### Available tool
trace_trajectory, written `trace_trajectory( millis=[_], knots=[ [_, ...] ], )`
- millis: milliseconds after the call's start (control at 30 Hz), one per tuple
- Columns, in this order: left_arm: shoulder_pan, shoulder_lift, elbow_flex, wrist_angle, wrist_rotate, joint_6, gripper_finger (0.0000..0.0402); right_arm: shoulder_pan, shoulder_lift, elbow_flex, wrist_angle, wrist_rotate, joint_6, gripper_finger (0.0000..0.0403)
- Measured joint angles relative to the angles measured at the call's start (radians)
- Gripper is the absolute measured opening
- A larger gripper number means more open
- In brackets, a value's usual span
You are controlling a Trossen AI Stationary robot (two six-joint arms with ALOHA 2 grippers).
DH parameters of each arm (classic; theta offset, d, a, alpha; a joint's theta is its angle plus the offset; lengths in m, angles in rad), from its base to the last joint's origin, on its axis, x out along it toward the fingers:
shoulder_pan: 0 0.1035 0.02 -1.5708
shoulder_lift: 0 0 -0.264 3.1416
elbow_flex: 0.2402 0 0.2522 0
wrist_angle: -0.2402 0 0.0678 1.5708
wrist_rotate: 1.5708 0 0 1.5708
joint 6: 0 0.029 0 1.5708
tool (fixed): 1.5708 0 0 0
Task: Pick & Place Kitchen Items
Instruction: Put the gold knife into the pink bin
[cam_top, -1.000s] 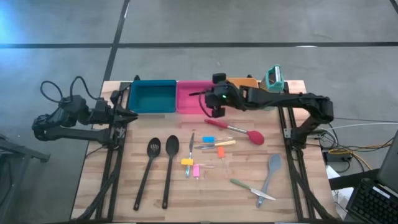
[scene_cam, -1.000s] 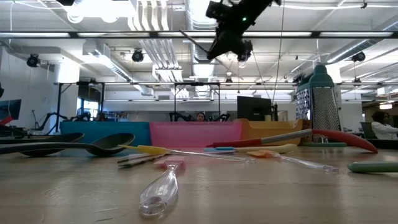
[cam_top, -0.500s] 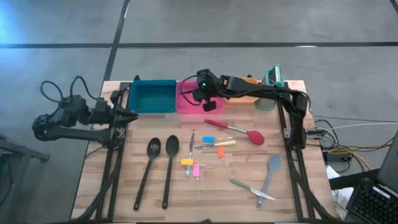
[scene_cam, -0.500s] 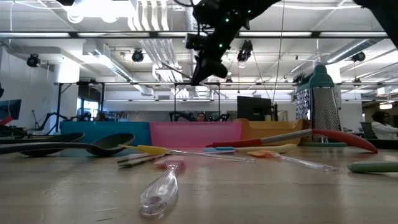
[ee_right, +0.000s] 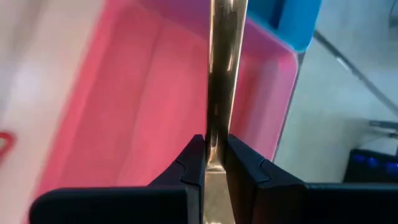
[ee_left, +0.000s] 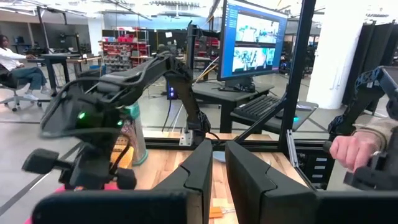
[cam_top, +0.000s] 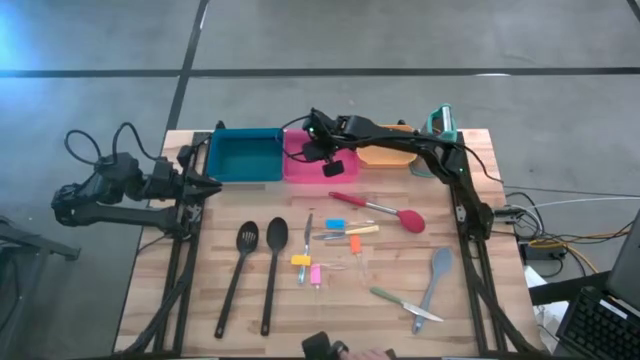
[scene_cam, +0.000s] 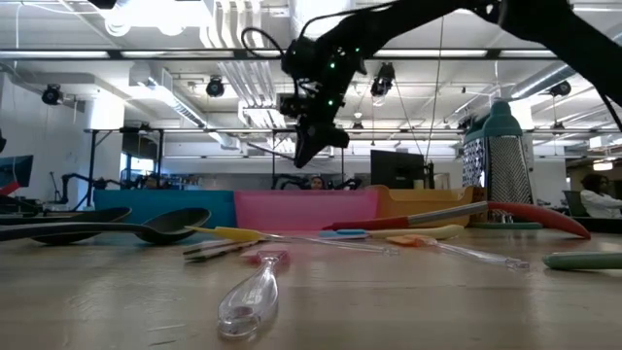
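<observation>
We see a metal blade (ee_right: 219, 93) pinched between the right gripper's (ee_right: 211, 163) fingers, hanging over the pink bin (cam_top: 306, 160) — above its floor, not touching it. The teal bin (cam_top: 243, 155) sits just beside. The other utensils lie on the table (cam_top: 150, 300). The left gripper (ee_left: 214, 171) waits at the table's left edge, jaws nearly shut — empty.

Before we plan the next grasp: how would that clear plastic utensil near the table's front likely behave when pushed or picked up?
The clear utensil looks thin, so it is probably light and may skid on the wooden table. Its handle is rounded, so it may rock. Thin plastic could flex or crack under a hard squeeze.
</observation>
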Motion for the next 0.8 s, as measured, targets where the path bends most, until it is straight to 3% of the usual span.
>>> trace_trajectory(
  millis=[333,800],
  knots=[
    [0.000,0.000,0.000,0.000,0.000,0.000,0.0049,-0.046,0.097,0.039,-0.036,-0.065,0.002,0.0029],
    [0.000,0.000,0.000,0.000,0.000,0.000,0.0049,-0.051,0.161,0.036,0.015,-0.068,-0.027,0.0029]
  ],
)
